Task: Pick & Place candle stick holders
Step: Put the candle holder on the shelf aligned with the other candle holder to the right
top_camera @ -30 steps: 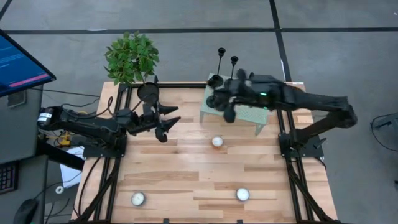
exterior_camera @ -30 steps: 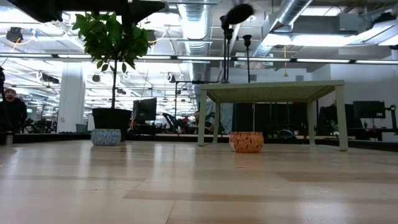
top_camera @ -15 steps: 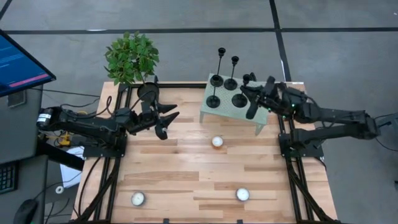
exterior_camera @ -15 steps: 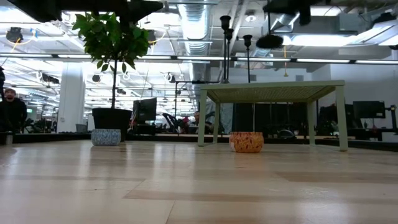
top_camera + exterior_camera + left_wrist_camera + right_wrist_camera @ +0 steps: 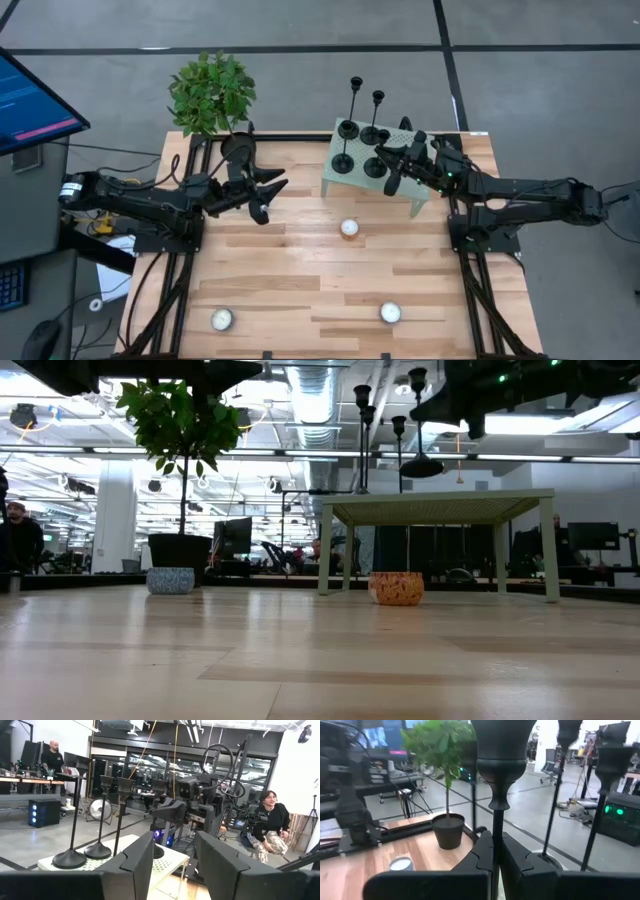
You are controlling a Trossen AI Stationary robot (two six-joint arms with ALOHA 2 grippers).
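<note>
right arm carries one holder over the green stand

right gripper point(image 5: 391, 172) is clenched on the thin stem of a black metal candle stick holder with round disc base and small cup top point(image 5: 496, 780). in the right wrist view the stem runs straight up between the closed fingers point(image 5: 481, 851), so its long axis is upright. in the low view its disc base hangs clear above the pale green perforated little stand table point(image 5: 440, 506), not touching it.

three other black metal candlesticks point(image 5: 357, 130) stand on the stand's far-left part, roughly ten to eleven o'clock from the right gripper, just beside it. bare stand surface looks to lie around four o'clock of the gripper, so the set-down probably depends on lowering straight down with the stem kept vertical, clear of that cluster.

left gripper point(image 5: 262, 193) hovers over the light wooden slatted table point(image 5: 300, 280), well apart at nine o'clock from the stand, jaws apart and empty. right arm is clearly the nearer one
</note>
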